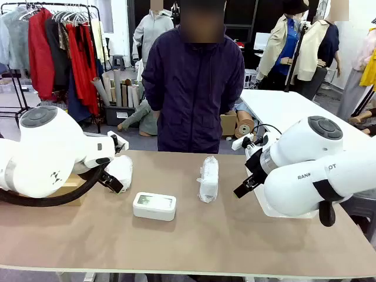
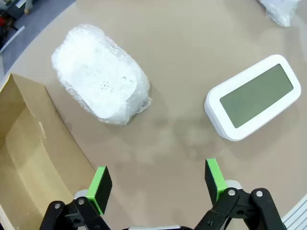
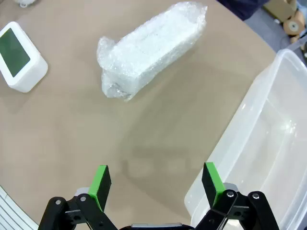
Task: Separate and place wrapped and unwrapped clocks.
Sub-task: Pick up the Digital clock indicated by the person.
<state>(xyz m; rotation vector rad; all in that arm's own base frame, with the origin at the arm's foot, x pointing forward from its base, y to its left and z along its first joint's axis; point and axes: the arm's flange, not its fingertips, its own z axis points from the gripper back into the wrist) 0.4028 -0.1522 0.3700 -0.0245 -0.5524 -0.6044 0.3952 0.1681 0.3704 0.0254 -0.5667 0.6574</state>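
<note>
wrapped clock [image 2: 100,79] just beside cardboard box [image 2: 29,143]; second wrapped clock [image 3: 148,48] near clear tub [image 3: 259,143]; bare clock [image 2: 252,96] between them | left gripper [image 2: 158,182], right gripper [image 3: 156,182]: fingers apart, empty | advice: straddle each bundle's narrow side and close gently, as the wrap likely slips

Wrapped clock [image 2: 100,76] between box [image 2: 29,143], bare clock [image 2: 252,98]; maybe second bundle [image 2: 280,10] beyond
</note>
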